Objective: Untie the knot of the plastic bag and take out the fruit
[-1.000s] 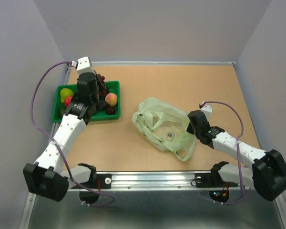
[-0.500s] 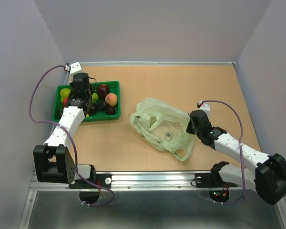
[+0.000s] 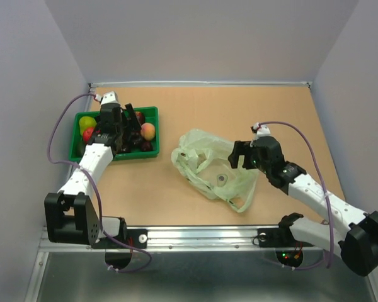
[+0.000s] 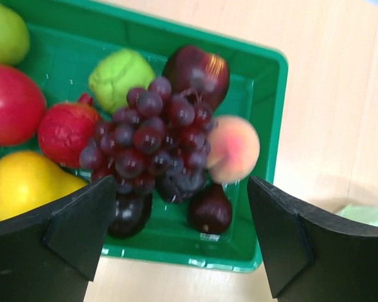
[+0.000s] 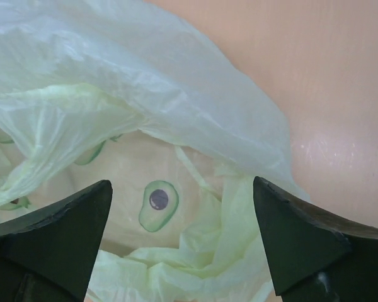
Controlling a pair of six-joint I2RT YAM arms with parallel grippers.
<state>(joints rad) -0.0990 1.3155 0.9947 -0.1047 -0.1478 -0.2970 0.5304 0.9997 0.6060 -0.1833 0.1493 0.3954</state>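
Where the plastic bag [image 3: 214,167] lies on the surface [image 3: 239,113]: right pincer [image 5: 181,214] wide above it; left pincer [image 4: 181,189] wide over tray [image 4: 268,126] of fruit [image 4: 151,145].

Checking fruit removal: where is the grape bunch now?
The left wrist view shows the grape bunch in the green tray, far left on the table, under the open left gripper, between a small red fruit and the peach.
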